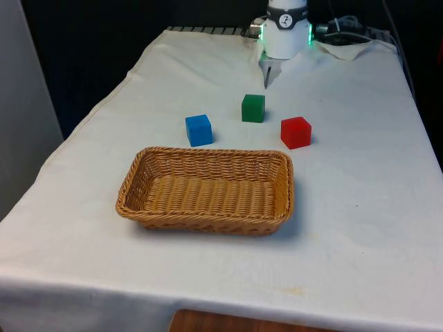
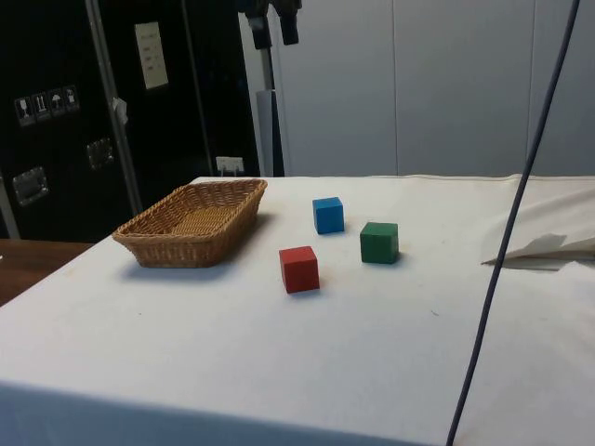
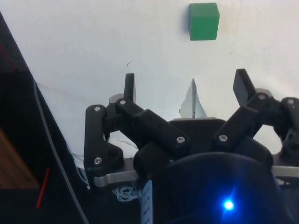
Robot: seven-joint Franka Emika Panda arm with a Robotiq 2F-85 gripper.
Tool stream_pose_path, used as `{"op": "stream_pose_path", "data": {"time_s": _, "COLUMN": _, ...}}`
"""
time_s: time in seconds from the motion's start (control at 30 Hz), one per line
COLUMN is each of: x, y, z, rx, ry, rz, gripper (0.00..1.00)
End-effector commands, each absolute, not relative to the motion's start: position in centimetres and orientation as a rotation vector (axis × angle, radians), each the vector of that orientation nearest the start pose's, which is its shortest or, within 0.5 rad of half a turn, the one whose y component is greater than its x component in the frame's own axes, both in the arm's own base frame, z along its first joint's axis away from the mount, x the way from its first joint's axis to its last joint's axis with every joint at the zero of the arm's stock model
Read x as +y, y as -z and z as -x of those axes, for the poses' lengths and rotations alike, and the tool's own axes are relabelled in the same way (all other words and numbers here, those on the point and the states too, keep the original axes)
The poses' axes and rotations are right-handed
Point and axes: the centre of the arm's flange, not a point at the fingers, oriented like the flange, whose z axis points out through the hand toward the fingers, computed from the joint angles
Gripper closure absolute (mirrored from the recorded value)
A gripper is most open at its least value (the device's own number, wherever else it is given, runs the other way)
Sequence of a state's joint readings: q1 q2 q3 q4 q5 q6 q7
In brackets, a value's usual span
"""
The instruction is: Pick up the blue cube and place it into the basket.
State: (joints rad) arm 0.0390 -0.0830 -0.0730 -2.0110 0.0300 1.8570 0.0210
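Sitting nearest in the front view's lower centre, the basket (image 1: 208, 190) waits on the tabletop (image 1: 360, 207). Just beyond its far rim stands the blue cube (image 1: 199, 130), left of the green cube (image 1: 253, 108) and red cube (image 1: 295, 132). High above the table, out of the front view, the tool hangs spread open, holding nothing. It should descend squarely over blue, avoiding green.
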Motion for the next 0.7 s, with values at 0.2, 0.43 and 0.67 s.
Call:
{"op": "stream_pose_path", "data": {"time_s": 0.2, "x": -1.8, "y": -47.8, "z": -52.5, "rx": 0.183, "ry": -0.109, "rz": 3.106, "gripper": 0.00}}
{"op": "stream_pose_path", "data": {"time_s": 0.43, "x": -2.0, "y": -47.4, "z": -52.6, "rx": 0.263, "ry": -0.119, "rz": 3.102, "gripper": 0.00}}
{"op": "stream_pose_path", "data": {"time_s": 0.67, "x": -2.1, "y": -47.0, "z": -52.7, "rx": 0.325, "ry": -0.129, "rz": 3.098, "gripper": 0.00}}
